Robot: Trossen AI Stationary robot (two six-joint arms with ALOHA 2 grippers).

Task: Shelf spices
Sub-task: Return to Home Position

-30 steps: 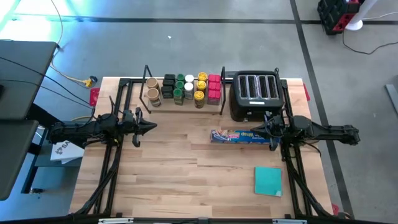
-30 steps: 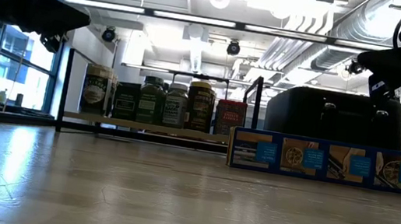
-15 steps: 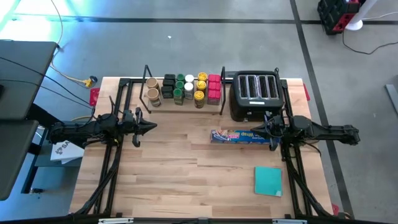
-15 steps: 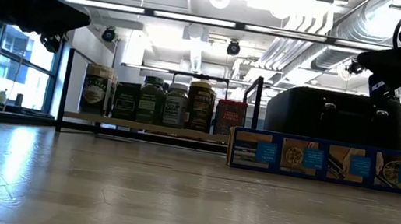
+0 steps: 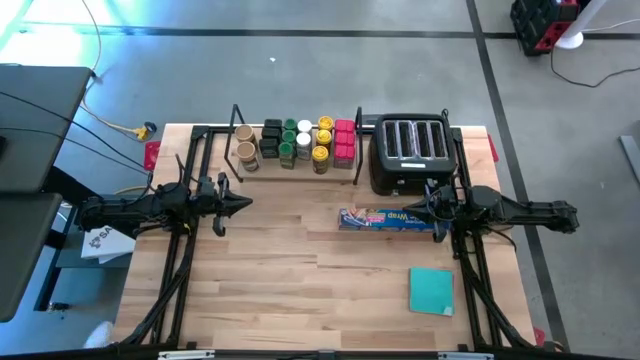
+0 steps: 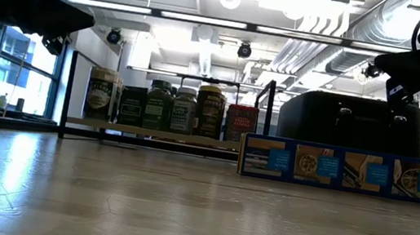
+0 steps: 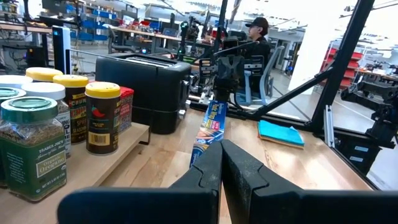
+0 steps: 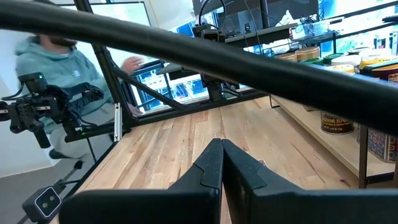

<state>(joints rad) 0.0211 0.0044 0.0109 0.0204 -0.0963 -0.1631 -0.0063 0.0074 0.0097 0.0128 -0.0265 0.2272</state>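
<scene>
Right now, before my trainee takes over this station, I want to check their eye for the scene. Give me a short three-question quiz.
1. True or false: the blue wrap box lies on the shelf.
2. Seen from above, what stands beside the shelf's right end? A) the black toaster B) a kettle C) a mug
3. Left gripper and right gripper: open or shut?
Key: 1 false; 2 A; 3 both shut.
</scene>
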